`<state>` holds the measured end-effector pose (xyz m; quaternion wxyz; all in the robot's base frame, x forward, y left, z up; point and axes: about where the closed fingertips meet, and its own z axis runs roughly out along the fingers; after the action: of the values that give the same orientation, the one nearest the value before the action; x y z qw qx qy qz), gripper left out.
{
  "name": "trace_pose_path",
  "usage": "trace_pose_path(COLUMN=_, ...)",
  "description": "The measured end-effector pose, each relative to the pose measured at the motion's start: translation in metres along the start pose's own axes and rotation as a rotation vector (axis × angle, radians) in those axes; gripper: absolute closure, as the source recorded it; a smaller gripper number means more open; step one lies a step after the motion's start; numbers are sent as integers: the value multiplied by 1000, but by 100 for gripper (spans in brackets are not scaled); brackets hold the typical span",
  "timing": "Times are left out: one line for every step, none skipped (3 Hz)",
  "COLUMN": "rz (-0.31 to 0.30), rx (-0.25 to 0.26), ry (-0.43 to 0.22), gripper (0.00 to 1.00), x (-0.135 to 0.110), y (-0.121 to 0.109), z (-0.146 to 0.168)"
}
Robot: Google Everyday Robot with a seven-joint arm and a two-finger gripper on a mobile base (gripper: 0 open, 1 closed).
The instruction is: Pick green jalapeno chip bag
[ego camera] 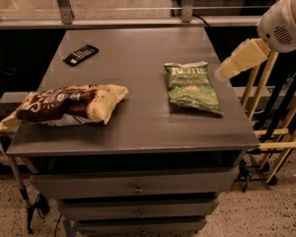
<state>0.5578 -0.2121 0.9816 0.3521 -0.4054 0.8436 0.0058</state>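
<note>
The green jalapeno chip bag [191, 87] lies flat on the right half of the grey cabinet top [138, 127], well apart from the brown-and-cream bag [69, 104] and the black snack bar. We see the gripper [224, 73] hovering near the green bag's upper right corner. We cannot tell whether it is spread or pressed together.

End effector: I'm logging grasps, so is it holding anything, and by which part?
Nothing is held. The end effector hangs just right of the green bag, which lies flat on the table.
</note>
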Motion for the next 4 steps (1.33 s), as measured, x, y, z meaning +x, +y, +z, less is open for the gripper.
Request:
trace_pose_path(rz=43, rx=-41, ry=7, gripper=0, x=-6, y=13, z=21)
trace_pose_path(rz=95, rx=-91, ry=30, gripper=0, x=-20, y=29, z=51)
trace_pose_path(rz=130, rx=-136, ry=53, gripper=0, x=-33, y=41, z=83)
trace_pose_path(rz=171, rx=-143, ry=58, gripper=0, x=-38, y=41, z=105)
